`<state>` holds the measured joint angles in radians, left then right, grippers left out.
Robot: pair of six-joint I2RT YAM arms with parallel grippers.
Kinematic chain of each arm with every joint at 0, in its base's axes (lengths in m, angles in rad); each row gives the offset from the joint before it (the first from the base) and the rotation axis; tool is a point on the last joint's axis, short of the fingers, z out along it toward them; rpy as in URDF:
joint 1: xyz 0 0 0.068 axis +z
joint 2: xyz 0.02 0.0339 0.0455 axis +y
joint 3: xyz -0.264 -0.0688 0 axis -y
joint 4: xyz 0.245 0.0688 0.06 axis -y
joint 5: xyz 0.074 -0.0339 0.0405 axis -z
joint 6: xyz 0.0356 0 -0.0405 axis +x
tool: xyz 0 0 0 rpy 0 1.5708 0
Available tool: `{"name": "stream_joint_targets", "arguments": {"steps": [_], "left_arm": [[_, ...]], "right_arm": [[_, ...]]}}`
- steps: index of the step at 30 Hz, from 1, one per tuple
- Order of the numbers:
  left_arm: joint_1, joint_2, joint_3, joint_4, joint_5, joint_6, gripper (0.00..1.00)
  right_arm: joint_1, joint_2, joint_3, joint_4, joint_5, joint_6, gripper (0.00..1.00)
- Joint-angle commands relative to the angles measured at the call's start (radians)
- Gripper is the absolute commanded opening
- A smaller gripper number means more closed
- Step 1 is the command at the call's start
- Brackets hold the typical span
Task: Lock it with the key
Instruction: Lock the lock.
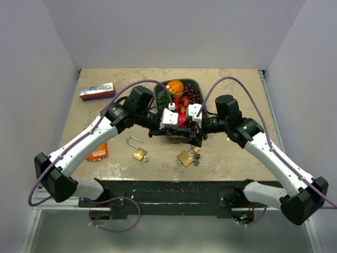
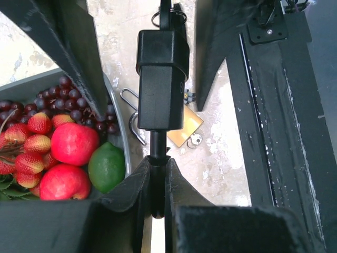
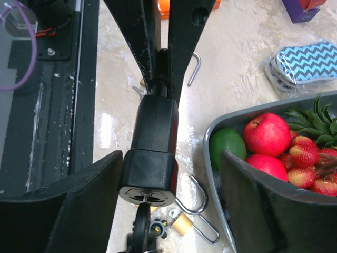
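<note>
The black padlock (image 2: 160, 79) is held in the air just in front of the fruit tray (image 1: 194, 82), where the two arms meet. The thin black bar at one end of it is clamped between the fingers of the left gripper (image 2: 158, 168), which are pressed together on it. The opposite, keyhole end is turned towards the right gripper (image 3: 169, 158), whose jaws are spread wide on either side of the lock body and are not closed on it. A key (image 3: 142, 232) with a ring is seen at that keyhole end; how far it is pushed in cannot be told. Three brass padlocks (image 1: 139, 153) (image 1: 185, 157) are seen lying on the table (image 1: 237, 158) below, near a box (image 1: 97, 90) and an orange packet (image 1: 97, 152)
</note>
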<state>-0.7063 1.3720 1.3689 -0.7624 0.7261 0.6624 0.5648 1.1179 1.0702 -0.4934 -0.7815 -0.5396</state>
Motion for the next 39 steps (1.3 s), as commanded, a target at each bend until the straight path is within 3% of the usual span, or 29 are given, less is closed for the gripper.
{"name": "stream_joint_targets", "arguments": {"steps": [1, 7, 11, 14, 17, 20, 21, 22, 30, 34, 39], "left_arm": [[0.005, -0.025, 0.039, 0.107, 0.067, -0.033, 0.00], [0.005, -0.010, 0.052, 0.115, 0.044, -0.075, 0.00], [0.004, -0.002, 0.053, 0.115, 0.044, -0.090, 0.00], [0.004, -0.001, 0.055, 0.117, 0.041, -0.095, 0.00], [0.004, 0.004, 0.056, 0.120, 0.041, -0.101, 0.00], [0.004, 0.007, 0.058, 0.123, 0.041, -0.110, 0.00], [0.005, 0.007, 0.055, 0.126, 0.042, -0.115, 0.00], [0.005, 0.007, 0.055, 0.127, 0.041, -0.118, 0.00], [0.039, -0.030, 0.024, 0.115, 0.059, -0.107, 0.03], [0.123, -0.070, -0.020, 0.120, 0.130, -0.107, 0.18], [0.183, -0.113, -0.037, 0.120, 0.153, -0.141, 0.27]], "right_arm": [[0.009, 0.014, 0.016, 0.012, -0.007, -0.039, 0.66], [0.020, 0.028, 0.016, 0.007, 0.018, -0.057, 0.53], [0.020, 0.030, 0.025, 0.025, 0.008, -0.045, 0.59], [0.021, 0.036, 0.027, 0.026, 0.001, -0.043, 0.56], [0.021, 0.037, 0.025, 0.029, -0.010, -0.043, 0.44], [0.021, 0.039, 0.030, 0.030, -0.025, -0.033, 0.20], [0.021, 0.040, 0.036, 0.030, -0.028, -0.016, 0.03], [0.021, 0.040, 0.039, 0.030, -0.033, -0.005, 0.00], [0.020, 0.040, 0.051, 0.114, -0.108, 0.173, 0.00], [0.012, 0.036, 0.060, 0.133, -0.122, 0.210, 0.00], [-0.005, 0.037, 0.068, 0.179, -0.157, 0.282, 0.00]]}}
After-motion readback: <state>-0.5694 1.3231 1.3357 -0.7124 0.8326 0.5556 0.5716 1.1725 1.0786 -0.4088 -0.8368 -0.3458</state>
